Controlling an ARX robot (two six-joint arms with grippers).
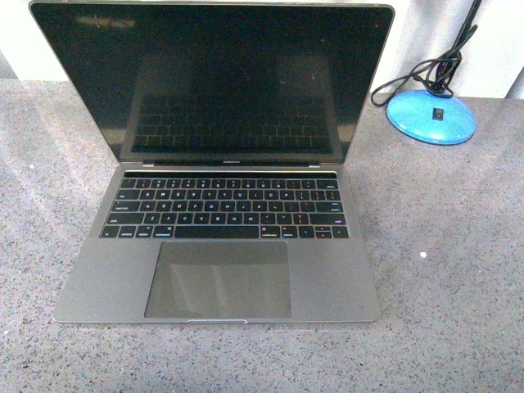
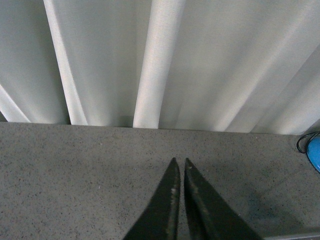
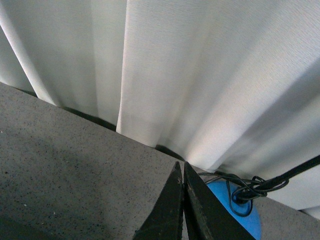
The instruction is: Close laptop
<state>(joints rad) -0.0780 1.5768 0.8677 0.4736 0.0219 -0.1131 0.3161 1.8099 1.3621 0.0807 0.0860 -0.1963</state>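
Front view: grey speckled desk [image 1: 458,270], with the laptop [image 1: 221,209] lying square in the middle of it, keyboard facing me. Its screen [image 1: 213,82] stands fully raised, dark, leaning slightly back. Task not started, by my reading: nothing touches the lid, and the whole fold-down is left to do. Neither of my arms shows in this view.

Behind, a white curtain [image 2: 150,60] hangs along the desk's far edge; only the wrist views show it properly. A blue lamp base [image 1: 431,116] sits on the desk to the right of the screen, near it but apart, with a black cable [image 1: 426,78] looped on top.

Left wrist view: left fingers [image 2: 175,172] drawn together, only a sliver between them, holding nothing, above bare desk. Right wrist view: right fingers [image 3: 178,175] pressed closed, empty, pointing toward the curtain. Of the laptop, only an edge of the screen appears in each wrist view, so how far my fingers are from the lid I cannot tell.
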